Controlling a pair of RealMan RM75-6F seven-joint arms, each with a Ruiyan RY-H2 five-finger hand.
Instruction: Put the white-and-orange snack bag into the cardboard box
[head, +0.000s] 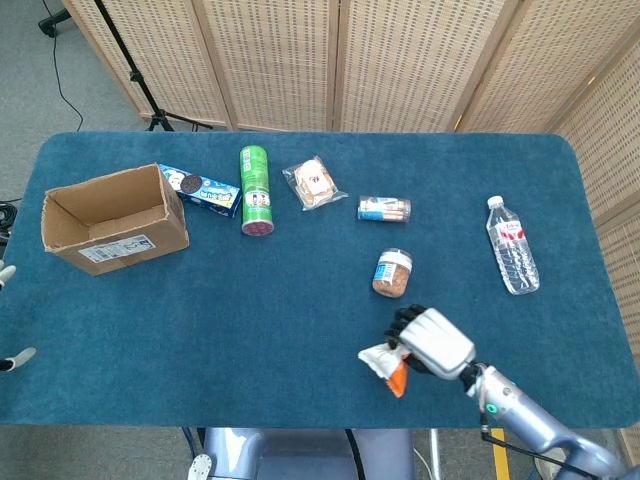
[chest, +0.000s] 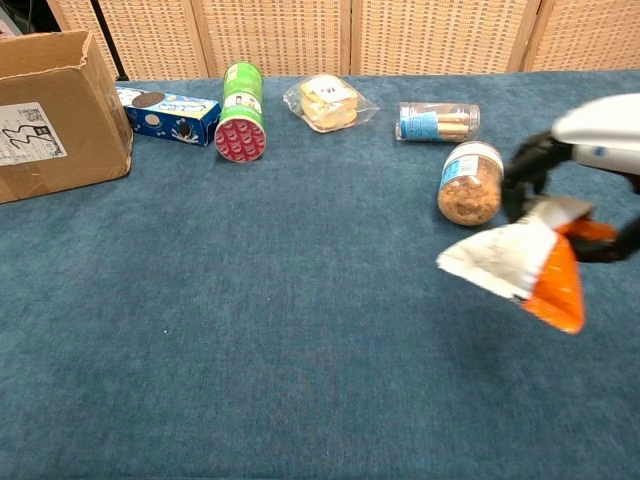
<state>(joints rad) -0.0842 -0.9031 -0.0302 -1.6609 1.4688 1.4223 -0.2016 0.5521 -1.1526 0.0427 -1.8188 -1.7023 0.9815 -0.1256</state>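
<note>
My right hand (head: 430, 343) (chest: 588, 170) grips the white-and-orange snack bag (head: 386, 366) (chest: 515, 265) by its top edge and holds it above the table, near the front right. The bag hangs down with its white end to the left. The open cardboard box (head: 112, 218) (chest: 55, 110) stands at the far left of the table, well away from the bag. Only a small part of my left hand (head: 8, 355) shows at the left edge of the head view, too little to tell how its fingers lie.
On the blue tablecloth lie a jar of snacks (head: 392, 273) (chest: 470, 183) just behind the bag, a small clear tube (head: 384, 209), a wrapped sandwich (head: 314, 182), a green can (head: 255, 190), a blue cookie box (head: 200, 190) beside the cardboard box, and a water bottle (head: 511, 245) at right.
</note>
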